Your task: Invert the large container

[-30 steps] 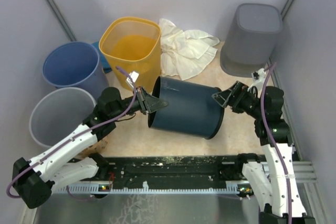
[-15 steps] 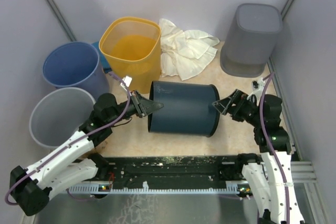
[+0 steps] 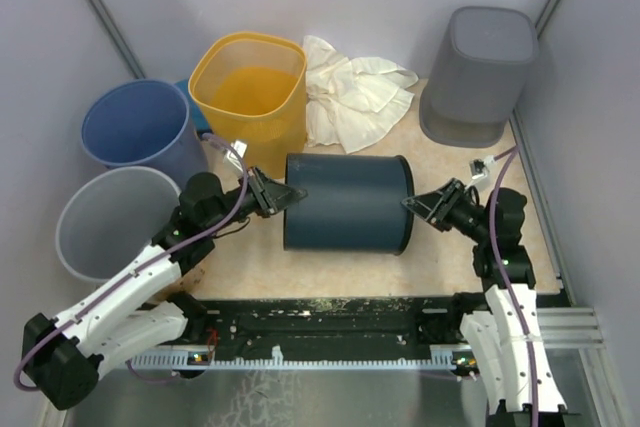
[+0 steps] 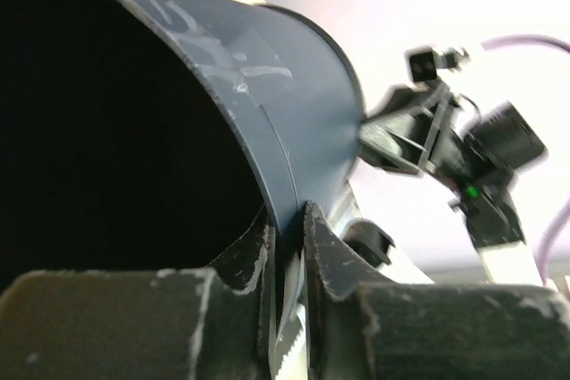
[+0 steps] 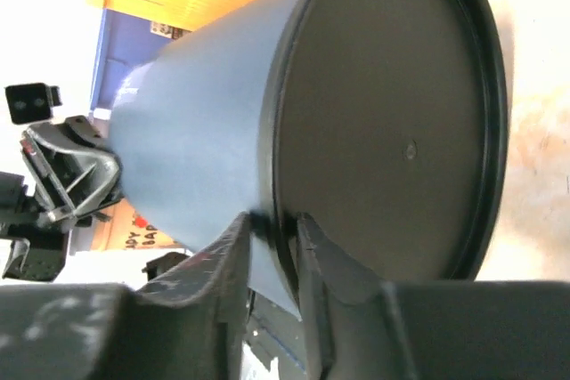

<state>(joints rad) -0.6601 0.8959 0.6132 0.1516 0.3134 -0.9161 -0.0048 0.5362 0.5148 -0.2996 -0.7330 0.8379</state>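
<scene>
Lying sideways on the tabletop point(image 3: 450, 247), the bin point(image 3: 345, 202) spans left gripper point(image 3: 290, 193) to right gripper point(image 3: 412, 204). Left wrist: jaws clenched on its mouth rim. Right wrist: jaws grasping its base edge. Swing both together, mouth downward.

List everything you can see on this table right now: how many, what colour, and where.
container: one, dark blue, on its side mid-table, mouth toward the left
yellow bin: one, yellow, upright behind the container
blue bin: one, blue, upright, back left
pale bin: one, translucent grey, upright, near left
grey bin: one, grey, upside down, back right
cloth: one, white, crumpled between the yellow bin and the grey bin
table: one, beige top
left arm: one, white and black, jaws pinching the container's open rim
right arm: one, white and black, jaws gripping the container's base rim
</scene>
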